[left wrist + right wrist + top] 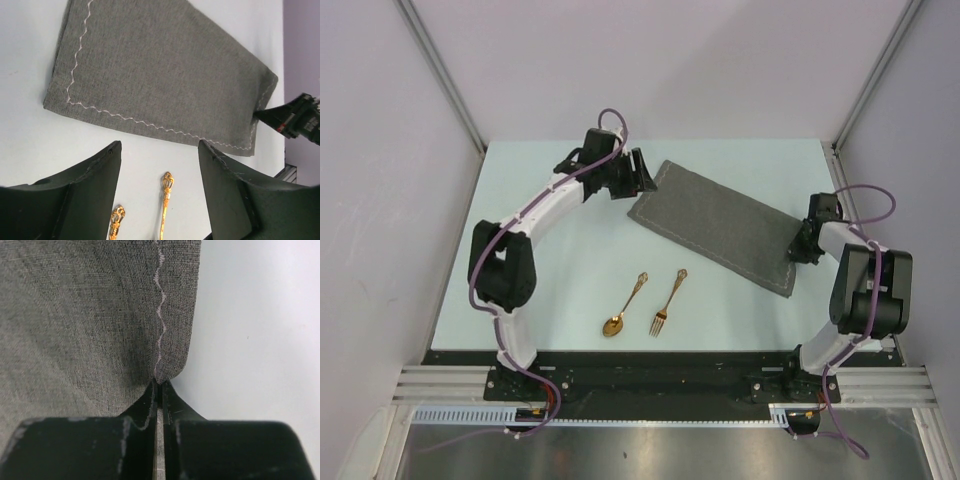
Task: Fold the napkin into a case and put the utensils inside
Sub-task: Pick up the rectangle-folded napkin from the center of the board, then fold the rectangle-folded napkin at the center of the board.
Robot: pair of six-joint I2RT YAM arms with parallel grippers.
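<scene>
The dark grey napkin [715,222] lies folded as a long rectangle, slanting from the far middle down to the right. My right gripper [794,250] is shut on its near-right edge, and the right wrist view shows the cloth [90,310] pinched at the stitched hem between the right gripper's [159,385] closed fingers. At the napkin's far-left end my left gripper [645,175] stands open with nothing in it. In its own view the left gripper [159,150] hovers over bare table just short of the napkin [160,70]. The gold spoon [623,308] and gold fork [667,303] lie side by side nearer the bases, apart from the cloth.
The left wrist view shows the spoon handle [116,220] and fork handle [165,200] between the fingers' lower parts, with the right gripper [295,117] at the napkin's right end. White walls close in the pale table [550,240] on three sides.
</scene>
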